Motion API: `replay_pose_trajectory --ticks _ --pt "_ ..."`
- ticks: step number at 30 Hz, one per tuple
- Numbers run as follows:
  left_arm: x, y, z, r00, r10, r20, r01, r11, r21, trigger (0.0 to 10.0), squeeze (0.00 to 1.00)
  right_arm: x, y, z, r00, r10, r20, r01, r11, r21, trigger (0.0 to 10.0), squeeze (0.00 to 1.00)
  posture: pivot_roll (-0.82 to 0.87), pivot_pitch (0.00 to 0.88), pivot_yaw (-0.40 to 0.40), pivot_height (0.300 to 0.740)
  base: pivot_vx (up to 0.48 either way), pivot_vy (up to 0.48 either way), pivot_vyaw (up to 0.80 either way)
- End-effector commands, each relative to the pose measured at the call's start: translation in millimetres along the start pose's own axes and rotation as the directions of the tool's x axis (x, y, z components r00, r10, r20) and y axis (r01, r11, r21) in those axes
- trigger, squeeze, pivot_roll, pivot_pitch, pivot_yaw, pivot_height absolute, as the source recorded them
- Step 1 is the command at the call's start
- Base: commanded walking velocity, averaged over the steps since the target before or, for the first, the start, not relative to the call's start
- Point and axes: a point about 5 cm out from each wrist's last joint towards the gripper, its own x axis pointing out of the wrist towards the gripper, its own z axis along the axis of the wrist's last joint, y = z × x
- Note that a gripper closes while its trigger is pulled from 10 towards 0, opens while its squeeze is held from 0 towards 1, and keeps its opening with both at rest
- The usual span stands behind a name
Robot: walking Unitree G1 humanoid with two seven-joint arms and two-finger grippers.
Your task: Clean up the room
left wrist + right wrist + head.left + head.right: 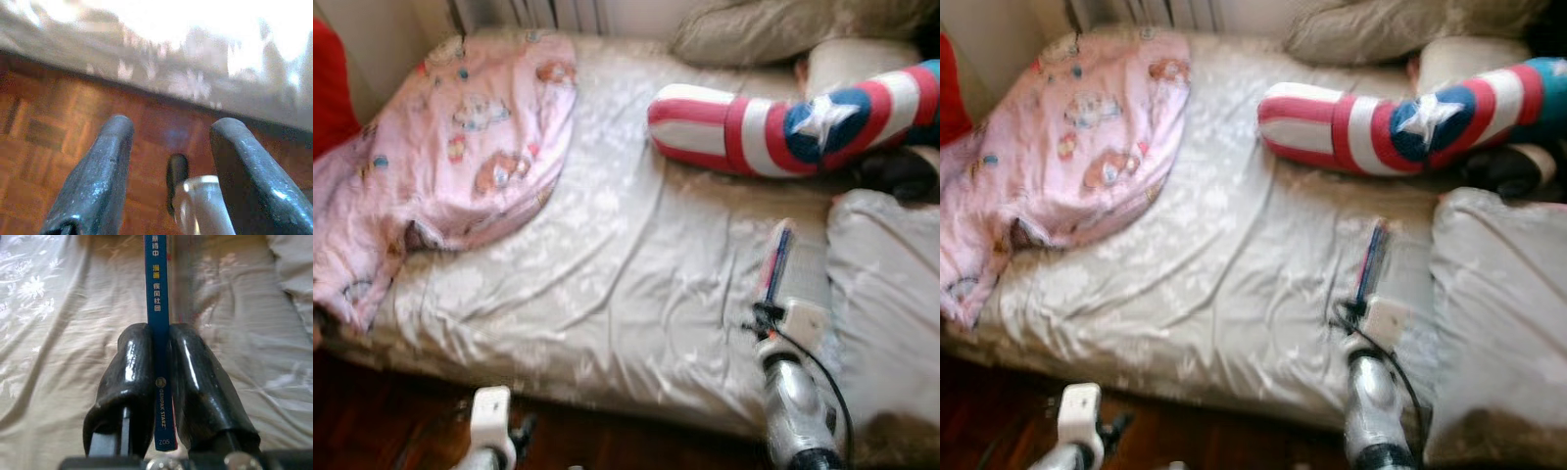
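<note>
Closest to the lens: right gripper, its two black fingers pressed flat on either cover of a thin blue book, spine facing the wrist camera with white and yellow lettering along it. Long axis of the book running straight out past the fingertips, in line with the arm, pointing away from the robot across the bed. Held above the pale patterned sheet, near the right side of the mattress, just beside a cream pillow; whether the far end touches the sheet cannot be told.

Left gripper low over dark parquet floor by the near edge of the bed, fingers spread, nothing between them.

Seen from the head: pink cartoon-print blanket bunched on the left part of the mattress, a red, white and blue bolster cushion with a white star lying crosswise near the far right, more pillows behind it.

Likely judgement: right arm alone carrying the task's item, left arm well apart and free.

Wrist view gives the grip and the spine print; head views, blurred, give the book's place on the bed instead.
</note>
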Motion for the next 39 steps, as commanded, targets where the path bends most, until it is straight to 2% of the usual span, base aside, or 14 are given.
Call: replay_pose_trajectory --ticks 1,4,11,14,20,29,35,39 --pt "-2.2 -5.1 -10.0 0.999 -0.013 -0.031 0.013 1.0 -0.009 10.0 0.0 -0.4 -9.8 3.9 0.999 -0.03 0.025 0.03 1.0 -0.001 10.0 0.0 0.03 0.18 0.012 0.74 0.0 0.0 0.0" --pt "-2.3 -5.0 -9.9 1.0 -0.014 -0.027 0.014 1.0 -0.012 10.0 0.0 -0.3 -9.9 3.8 0.999 -0.033 0.024 0.033 0.999 -0.004 10.0 0.0 0.03 0.184 0.011 0.74 0.0 0.0 0.0" --pt "-4.0 -2.8 -12.1 1.0 -0.01 -0.022 0.009 1.0 -0.006 10.0 0.0 -3.7 -20.7 -2.2 0.99 -0.144 -0.006 0.144 0.99 0.007 10.0 0.0 0.03 0.192 0.011 0.74 0.0 0.0 0.0" --pt "-4.4 -2.4 -12.6 1.0 -0.009 -0.021 0.009 1.0 -0.006 10.0 0.0 -3.9 -21.8 -2.8 0.989 -0.148 -0.01 0.148 0.988 0.031 10.0 0.0 0.04 0.193 0.011 0.74 0.0 0.0 -0.71" --pt "-5.1 -0.9 -12.9 1.0 -0.006 -0.015 0.006 1.0 -0.007 10.0 0.0 -4.1 -22.1 -3.1 0.99 -0.14 -0.012 0.14 0.99 0.016 10.0 0.0 0.04 0.197 0.01 0.74 0.0 0.0 -0.74" --pt "-4.5 -2.9 -11.3 1.0 -0.011 -0.002 0.011 1.0 -0.018 10.0 0.0 -3.7 -18.4 -2.2 0.992 -0.124 0.0 0.124 0.992 0.01 10.0 0.0 0.04 0.198 0.009 0.74 0.0 0.0 0.0" --pt "-1.1 -8.4 -1.0 0.998 -0.025 0.049 0.026 0.999 -0.024 10.0 0.0 -3.6 -17.9 -3.0 0.993 -0.12 -0.007 0.12 0.993 0.021 10.0 0.0 0.04 0.198 0.009 0.74 0.0 0.0 0.0" --pt "-0.1 -8.2 3.2 0.998 -0.018 0.067 0.019 1.0 -0.015 10.0 0.0 -3.2 -16.6 -3.6 0.994 -0.112 -0.013 0.112 0.994 0.018 10.0 0.0 0.04 0.197 0.009 0.74 0.0 -0.068 -0.68"
